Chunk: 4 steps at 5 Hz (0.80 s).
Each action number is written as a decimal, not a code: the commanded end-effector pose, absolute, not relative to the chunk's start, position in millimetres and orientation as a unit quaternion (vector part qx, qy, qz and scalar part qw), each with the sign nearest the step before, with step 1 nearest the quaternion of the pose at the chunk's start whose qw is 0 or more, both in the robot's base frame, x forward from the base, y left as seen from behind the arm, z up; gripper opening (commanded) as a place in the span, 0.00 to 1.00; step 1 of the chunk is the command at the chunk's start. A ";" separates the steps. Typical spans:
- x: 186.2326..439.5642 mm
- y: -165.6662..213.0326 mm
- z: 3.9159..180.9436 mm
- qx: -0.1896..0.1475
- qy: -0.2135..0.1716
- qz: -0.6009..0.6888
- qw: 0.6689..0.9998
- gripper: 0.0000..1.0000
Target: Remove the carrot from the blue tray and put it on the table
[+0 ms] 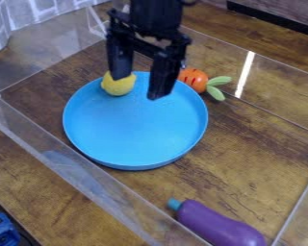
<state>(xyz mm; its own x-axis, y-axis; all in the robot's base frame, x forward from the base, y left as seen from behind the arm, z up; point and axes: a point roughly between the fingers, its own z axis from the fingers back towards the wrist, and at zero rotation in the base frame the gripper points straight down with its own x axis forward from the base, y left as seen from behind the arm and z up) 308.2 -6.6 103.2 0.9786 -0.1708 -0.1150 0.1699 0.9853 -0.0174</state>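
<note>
The bench (253, 144) is brown wood grain with a glossy finish; its reflections can obscure where an object meets the surface. At the left, the yellow ball (115, 85) sits at the far-left part of the blue tray (124, 135), next to the tool (140, 83). A low leftward sweep could strike the ball and roll it along the rim. The tray is shallow and wide; fingertip pressure on its floor or rim could slide or tip it. The tool is above the tray's far half, its two fingers apart with nothing between them, and it is blurred. Descent at this position would probably miss the carrot. The carrot (192, 79) lies to the right of the tool, at the tray's far-right rim, toward the bench's far edge, leafy top pointing right. Whether it rests on the rim or just beyond it cannot be determined. Its rounded body could roll if only one finger makes contact; a grip on the leaves alone could slip. The eggplant (218, 224), toward the bench's near-right corner, could obstruct a low placement there.
</note>
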 end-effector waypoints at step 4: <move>368.7 -17.2 101.1 0.027 -0.004 -0.225 0.974 1.00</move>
<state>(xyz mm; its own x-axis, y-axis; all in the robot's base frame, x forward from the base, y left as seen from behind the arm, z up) 358.9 -14.2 80.2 0.9026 -0.4246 -0.0707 0.4271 0.9038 0.0253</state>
